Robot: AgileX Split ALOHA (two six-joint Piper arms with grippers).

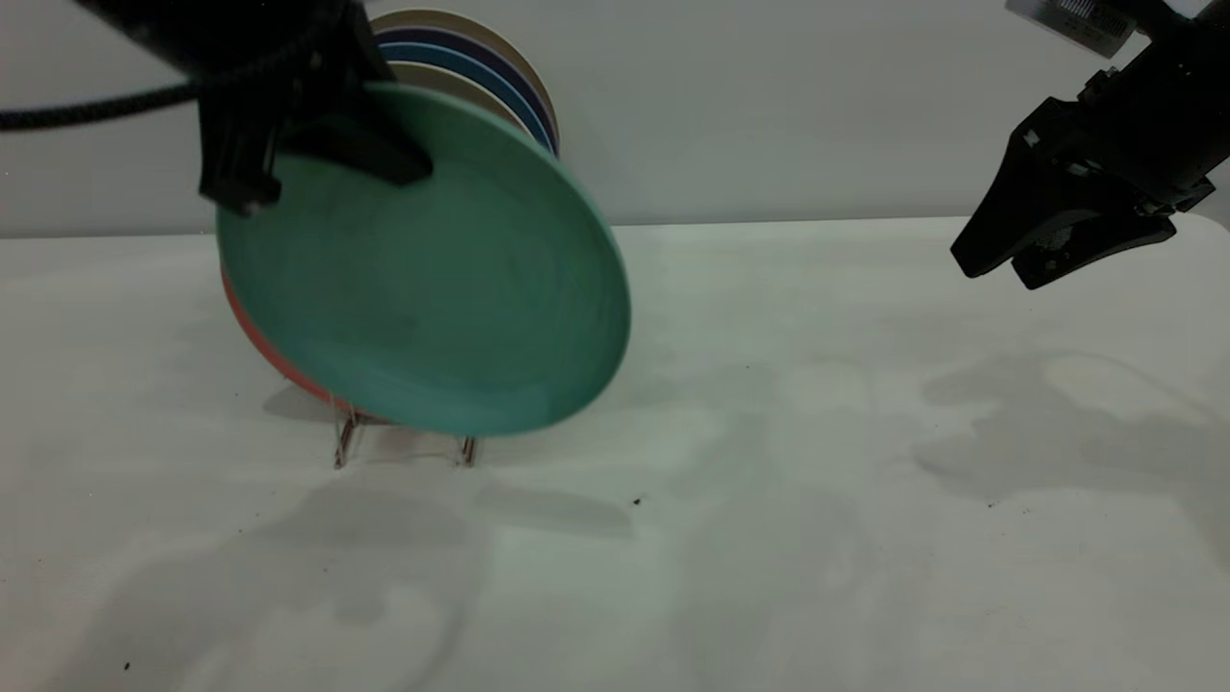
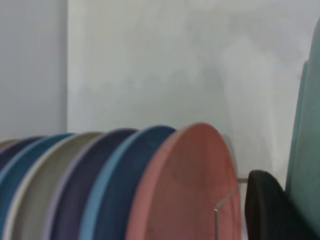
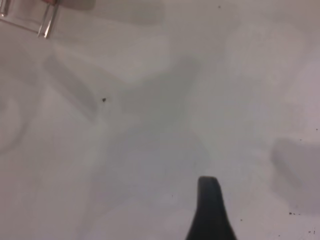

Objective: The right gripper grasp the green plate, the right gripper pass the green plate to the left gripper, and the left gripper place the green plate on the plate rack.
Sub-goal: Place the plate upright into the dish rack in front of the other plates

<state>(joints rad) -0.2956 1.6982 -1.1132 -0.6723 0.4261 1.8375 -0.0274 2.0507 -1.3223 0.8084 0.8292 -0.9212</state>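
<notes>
Matte teal-green plate (image 1: 432, 279); salmon-pink plate (image 2: 185, 190) behind; black left pincer (image 1: 317, 144); silvery wire rack (image 1: 404, 444); white desk (image 1: 769, 481).

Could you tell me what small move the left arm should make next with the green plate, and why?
Probably lift it: the left tool grips the green plate by its upper rim, tilted just above the plate rack, in front of the pink plate. The right tool is off to the side.

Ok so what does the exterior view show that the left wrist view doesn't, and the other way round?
Only the exterior view shows the whole green plate pinched at its upper rim by the left gripper, the plate rack's front wire feet, the table, and the right gripper raised at the right, holding nothing.

Only the left wrist view shows the row of racked plates side on, with a clear rack loop in front of the salmon-pink plate.

Both show the green plate, the pink plate and the blue plates.
</notes>
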